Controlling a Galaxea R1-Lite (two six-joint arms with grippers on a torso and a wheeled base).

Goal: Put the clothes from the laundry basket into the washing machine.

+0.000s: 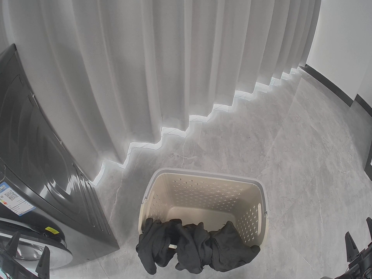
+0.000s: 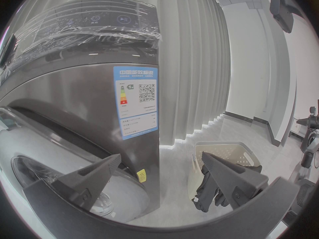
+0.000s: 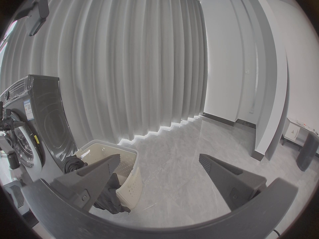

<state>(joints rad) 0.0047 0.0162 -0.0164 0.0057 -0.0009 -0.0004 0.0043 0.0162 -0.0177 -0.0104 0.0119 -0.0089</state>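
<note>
A cream laundry basket (image 1: pixel 209 175) stands on the floor in the head view, with black clothes (image 1: pixel 193 247) draped over its near rim. The dark grey washing machine (image 1: pixel 42 167) stands to its left, its round door (image 1: pixel 38 248) facing the near side. My left gripper (image 1: pixel 28 248) hangs open in front of that door, nothing between its fingers (image 2: pixel 96 176). My right gripper (image 1: pixel 360 239) is open and empty at the lower right, clear of the basket. The left wrist view shows the machine (image 2: pixel 83 93), basket (image 2: pixel 229 148) and clothes (image 2: pixel 207 190). Basket (image 3: pixel 109 153) and clothes (image 3: pixel 108 193) also appear in the right wrist view.
A long grey curtain (image 1: pixel 162 59) hangs behind the basket and machine. Grey tiled floor (image 1: pixel 302 144) spreads open to the right, bounded by a white wall with dark skirting (image 1: pixel 333 86). A low white cabinet (image 3: pixel 294 131) stands far off by the wall.
</note>
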